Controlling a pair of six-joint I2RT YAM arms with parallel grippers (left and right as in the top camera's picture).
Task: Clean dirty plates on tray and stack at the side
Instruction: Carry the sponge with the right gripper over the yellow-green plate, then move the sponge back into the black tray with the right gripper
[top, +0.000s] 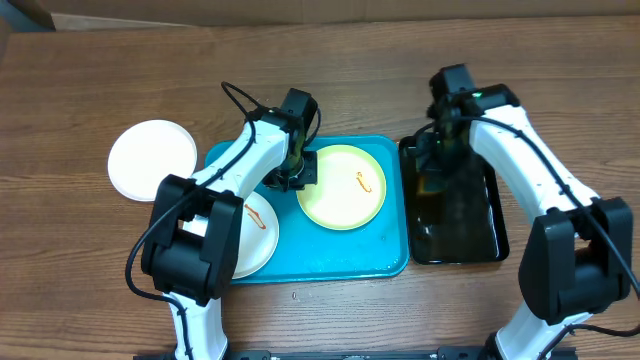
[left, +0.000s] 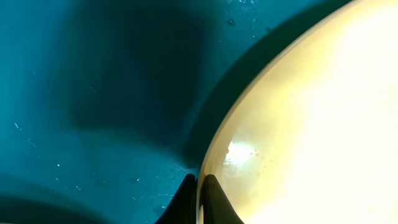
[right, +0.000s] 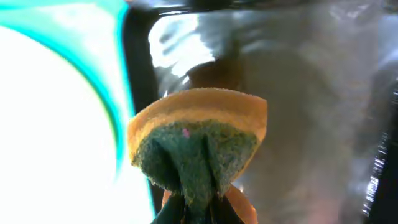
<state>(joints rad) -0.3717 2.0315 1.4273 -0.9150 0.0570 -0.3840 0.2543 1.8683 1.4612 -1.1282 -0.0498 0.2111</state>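
Overhead: round plate (top: 341, 187), rectangular plastic tray (top: 340, 257).

Bare brown wooden counter (top: 330, 70) runs behind both trays. On the large turquoise plastic tray (top: 350, 258) only the front right strip is free: the left arm (top: 235, 165) crosses a round white plate (top: 262, 250), with the left claw (top: 297, 180) pinching the pale yellow-green round plate (top: 345, 200). The right claw (right: 198, 214), clamping a green-and-yellow sponge (right: 199, 143), overhangs the narrow black tray (top: 470, 235).
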